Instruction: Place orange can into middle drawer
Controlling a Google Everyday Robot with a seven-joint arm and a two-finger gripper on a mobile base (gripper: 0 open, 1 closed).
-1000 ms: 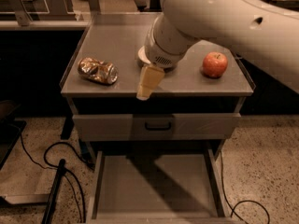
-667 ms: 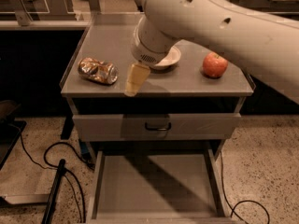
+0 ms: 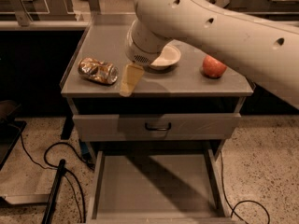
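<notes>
The orange can [image 3: 97,71] lies crushed on its side at the front left of the grey cabinet top [image 3: 112,41]. My gripper [image 3: 129,81] hangs from the big white arm just right of the can, close to it, apart from it as far as I can see. Only one tan finger [image 3: 131,78] shows, pointing down toward the front edge. The middle drawer [image 3: 156,181] is pulled out at the bottom, a broad shallow tray with nothing in it.
A white bowl [image 3: 166,56] sits mid-top, partly behind my arm. A red apple [image 3: 213,66] sits at the right. A shut drawer front with a black handle [image 3: 157,126] lies above the open drawer. Black cables [image 3: 56,171] run on the speckled floor at left.
My arm and gripper have moved left across the cabinet top, from near the middle to right beside the orange can. The can, apple and drawer have not moved.
</notes>
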